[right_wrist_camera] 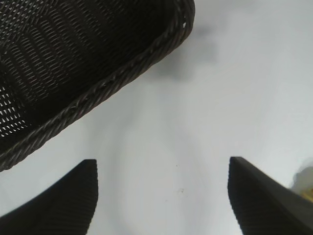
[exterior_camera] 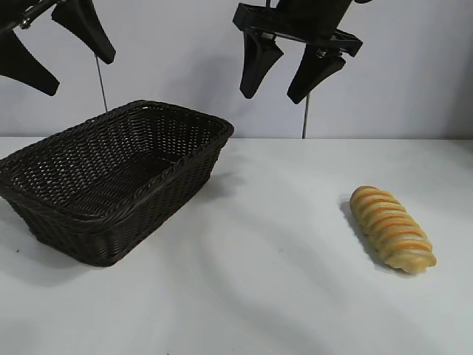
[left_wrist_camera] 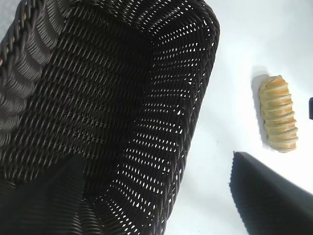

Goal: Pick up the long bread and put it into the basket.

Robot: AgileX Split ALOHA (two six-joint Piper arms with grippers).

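The long bread (exterior_camera: 392, 228), golden-tan with orange-brown ridges, lies on the white table at the right; it also shows in the left wrist view (left_wrist_camera: 279, 113). The dark brown wicker basket (exterior_camera: 52, 214) stands at the left, empty (left_wrist_camera: 205, 63) (right_wrist_camera: 127, 73). High above the table's middle hangs my right gripper (exterior_camera: 279, 87), open, with nothing between its fingers (right_wrist_camera: 163, 169); the bread lies below it and to the right. At the top left my left gripper (exterior_camera: 77, 70) is raised over the basket, open and empty (left_wrist_camera: 156, 161).
White tabletop (exterior_camera: 266, 281) spreads between basket and bread and in front of both. A plain pale wall with two thin vertical rods (exterior_camera: 304, 115) stands behind.
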